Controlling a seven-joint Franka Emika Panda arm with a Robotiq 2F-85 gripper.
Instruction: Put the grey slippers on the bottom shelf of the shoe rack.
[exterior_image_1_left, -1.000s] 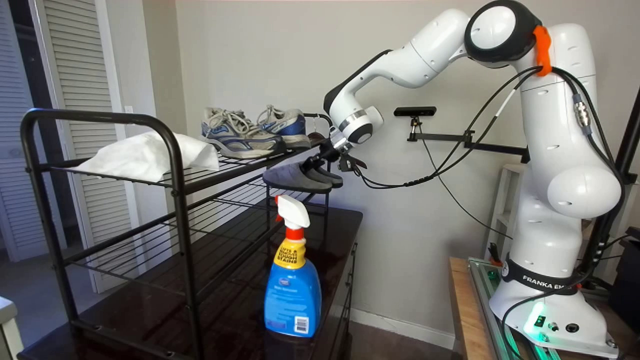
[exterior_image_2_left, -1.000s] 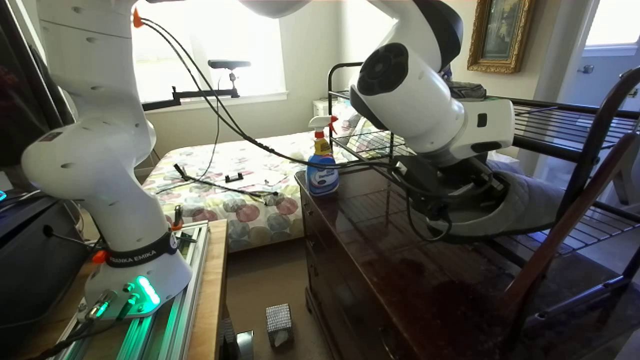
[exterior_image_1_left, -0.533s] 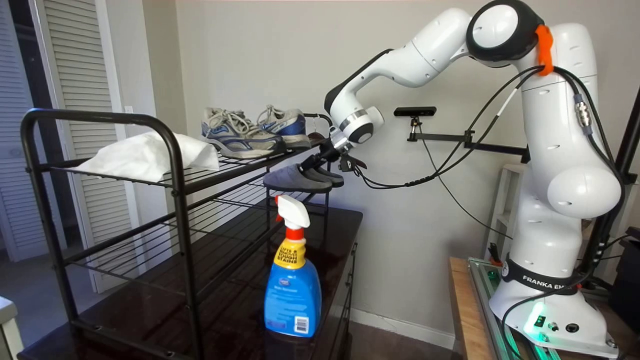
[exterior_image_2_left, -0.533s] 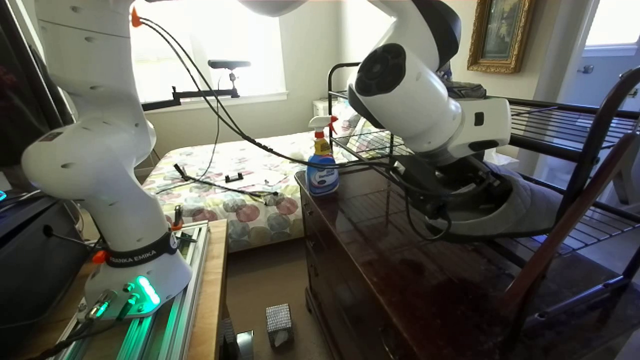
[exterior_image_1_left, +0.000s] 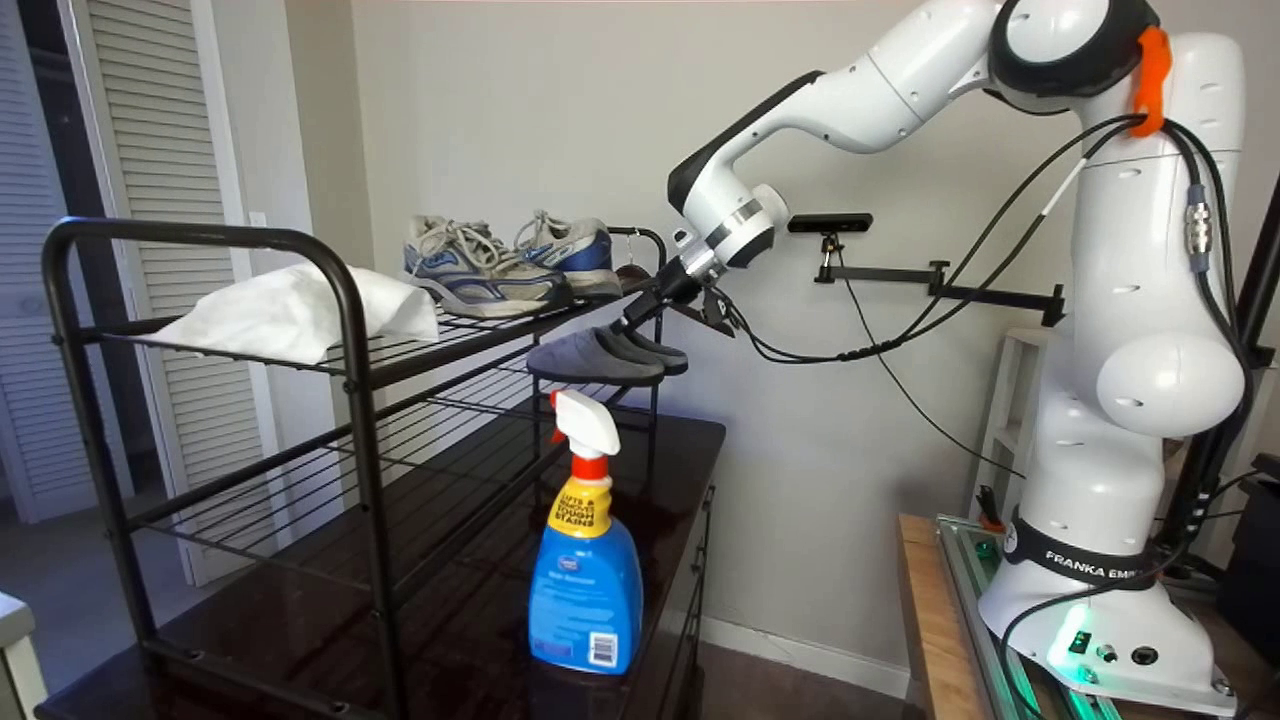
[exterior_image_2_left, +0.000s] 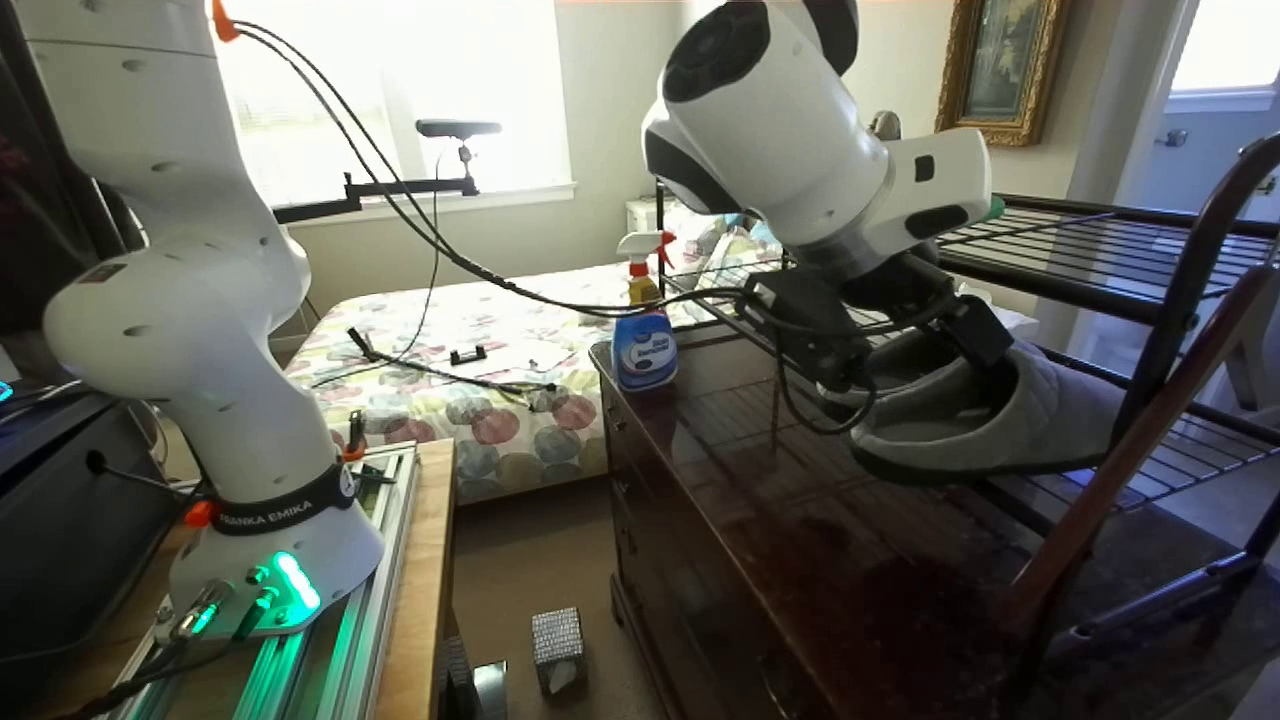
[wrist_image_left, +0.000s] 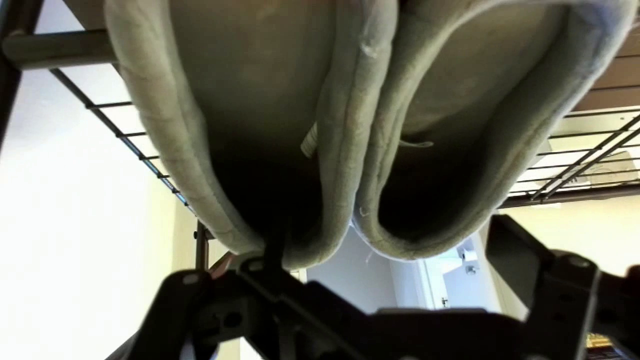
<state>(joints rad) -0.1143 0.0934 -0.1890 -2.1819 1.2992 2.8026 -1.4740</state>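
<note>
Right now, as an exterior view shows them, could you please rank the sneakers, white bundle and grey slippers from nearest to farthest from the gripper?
1. Grey slippers, right by the gripper.
2. Sneakers, image left, on the top shelf.
3. White bundle, farther left along that shelf.

I can read "FRANKA EMIKA" on the band (exterior_image_2_left: 285, 513) of my arm (exterior_image_2_left: 160, 330). On the bottle (exterior_image_1_left: 585, 600), the yellow label (exterior_image_1_left: 580, 509) says "LIFTS & REMOVES TOUGH STAINS"; its front label (exterior_image_2_left: 648, 353) gives me "Remover". Smaller print blurs on my feed.
</note>
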